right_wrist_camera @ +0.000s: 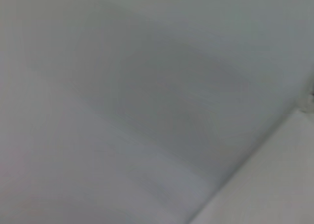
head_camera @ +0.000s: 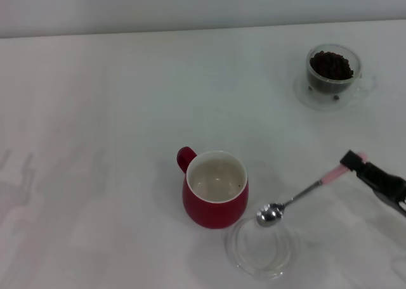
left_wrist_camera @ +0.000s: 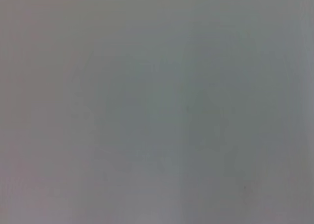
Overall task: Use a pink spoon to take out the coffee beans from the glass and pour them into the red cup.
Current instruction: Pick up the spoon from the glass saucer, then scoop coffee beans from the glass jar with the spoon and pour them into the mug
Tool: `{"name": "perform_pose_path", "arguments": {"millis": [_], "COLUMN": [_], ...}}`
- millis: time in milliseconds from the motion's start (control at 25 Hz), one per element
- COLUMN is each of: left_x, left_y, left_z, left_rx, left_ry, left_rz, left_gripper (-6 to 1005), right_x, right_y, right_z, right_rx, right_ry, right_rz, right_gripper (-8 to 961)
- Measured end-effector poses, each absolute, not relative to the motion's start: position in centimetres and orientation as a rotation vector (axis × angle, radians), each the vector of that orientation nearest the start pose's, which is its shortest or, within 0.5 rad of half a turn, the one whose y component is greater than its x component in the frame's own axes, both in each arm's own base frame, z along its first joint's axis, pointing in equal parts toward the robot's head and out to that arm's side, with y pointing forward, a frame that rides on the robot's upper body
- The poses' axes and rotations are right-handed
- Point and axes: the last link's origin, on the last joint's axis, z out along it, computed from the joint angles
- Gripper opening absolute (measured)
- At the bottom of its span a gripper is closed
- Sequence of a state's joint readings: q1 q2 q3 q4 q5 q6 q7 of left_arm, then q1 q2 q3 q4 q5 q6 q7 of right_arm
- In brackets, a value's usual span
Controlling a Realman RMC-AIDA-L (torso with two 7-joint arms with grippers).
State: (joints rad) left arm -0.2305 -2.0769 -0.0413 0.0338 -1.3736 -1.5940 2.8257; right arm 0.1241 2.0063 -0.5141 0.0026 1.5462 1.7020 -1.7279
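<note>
Right gripper (head_camera: 356,163), black, enters from the right edge low over the white table (head_camera: 95,111), fingers clamped on the pale pink handle end of the metal-bowled pink spoon (head_camera: 298,197). Spoon slopes down-left; bowl sits above the rim of a shallow clear round dish (head_camera: 261,248), just beside the squat red cup (head_camera: 216,191). Clear handled glass (head_camera: 334,73) holding dark coffee beans (head_camera: 330,64) stands well apart, far right. Left gripper not visible.

A plain white counter (head_camera: 101,111) fills nearly the whole head view, matte and evenly lit. Soft grey shadows lie on it at the near left. Along its far edge a pale grey-white wall (head_camera: 190,4) rises, bare and smooth. Both wrist views show only blurred pale grey surface.
</note>
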Motion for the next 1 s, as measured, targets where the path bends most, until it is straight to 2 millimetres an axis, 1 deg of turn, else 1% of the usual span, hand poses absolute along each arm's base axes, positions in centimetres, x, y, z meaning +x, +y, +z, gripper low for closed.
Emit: {"name": "perform_pose_path", "arguments": {"millis": [160, 320, 480, 640, 1000], "left_x": [-35.5, -35.7, -35.9, -36.0, -36.0], "left_y": [22.6, 22.2, 21.7, 21.0, 20.1], "left_z": [0.3, 0.3, 0.3, 0.4, 0.1], "left_rx": [-1.717, -1.713, -1.708, -1.7, -1.711], "left_ry": [-0.413, -0.421, -0.428, -0.428, -0.437], "left_rz": [-0.831, -0.825, -0.822, -0.828, -0.835], "left_gripper": [396, 396, 397, 397, 397], "right_x": [34.7, 34.3, 33.9, 33.7, 33.7], "right_y": [18.2, 19.7, 21.6, 23.9, 29.3], "right_z": [-1.0, -0.4, 0.7, 2.3, 4.8], "right_rx": [-1.823, -1.86, -1.871, -1.867, -1.859], "right_ry": [1.522, 1.463, 1.391, 1.331, 1.241], "right_rz": [1.488, 1.495, 1.508, 1.511, 1.375], "right_gripper": [151, 151, 151, 151, 151]}}
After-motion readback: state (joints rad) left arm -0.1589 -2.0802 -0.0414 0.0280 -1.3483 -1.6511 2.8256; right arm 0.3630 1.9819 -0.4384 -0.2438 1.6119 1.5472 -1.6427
